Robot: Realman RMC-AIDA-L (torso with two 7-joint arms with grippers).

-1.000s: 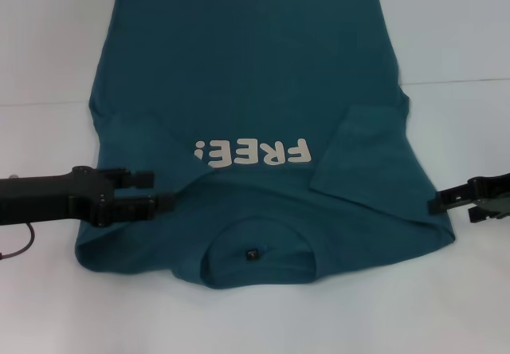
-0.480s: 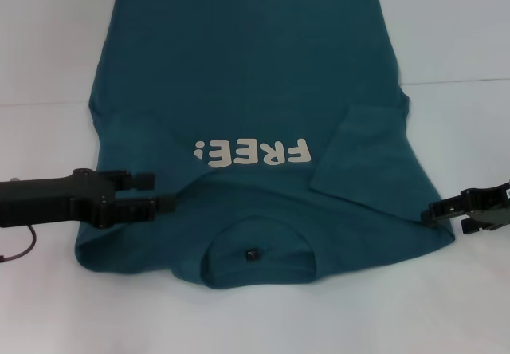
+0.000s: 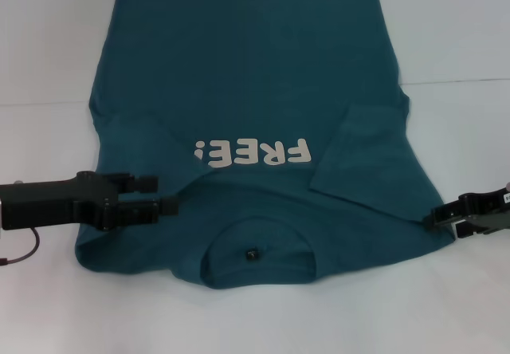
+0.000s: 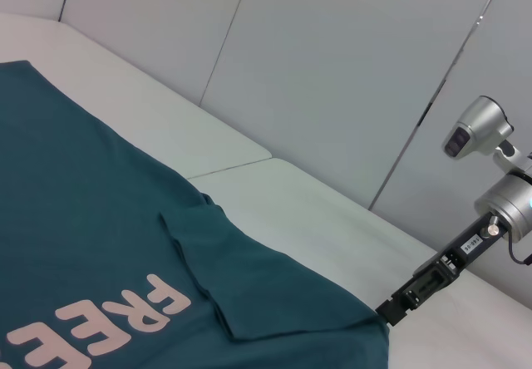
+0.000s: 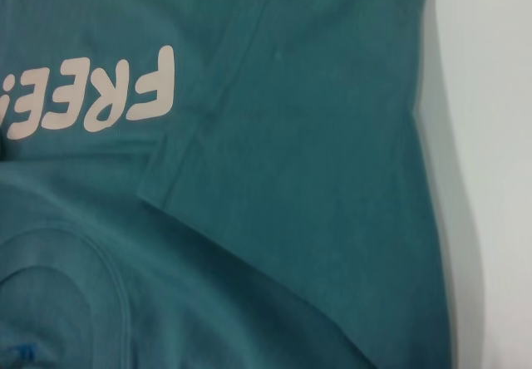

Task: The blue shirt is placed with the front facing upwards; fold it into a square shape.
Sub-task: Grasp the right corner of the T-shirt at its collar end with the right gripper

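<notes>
A white table (image 3: pixel 48 51) fills the space under the robot, and behind it the left wrist view shows a pale panelled wall (image 4: pixel 349 70) that the head view does not reach. The shirt (image 3: pixel 247 59) lies flat across the middle of the table, collar toward the robot and hem at the far edge. It is dark teal-blue, with white "FREE!" lettering (image 3: pixel 251 153) across the chest, reading upside down from the head view. A small dark tag (image 3: pixel 252 253) sits inside the collar. Both sleeves are folded inward onto the body; the right one (image 3: pixel 358 159) lies as a flat flap beside the lettering.

The left gripper (image 3: pixel 163 194) reaches in over the shirt's left shoulder, its two fingers (image 3: pixel 143 182) spread a little apart with nothing between them. The right gripper (image 3: pixel 432 217) sits at the shirt's right edge near the shoulder, touching the cloth; its fingers are wide apart. The left wrist view catches that same gripper (image 4: pixel 392 308) from across the table, its tip at the corner of the fabric. The right wrist view shows only cloth up close: the folded sleeve's hem (image 5: pixel 179 149), the lettering, the collar seam (image 5: pixel 100 261) and the bare table alongside.
</notes>
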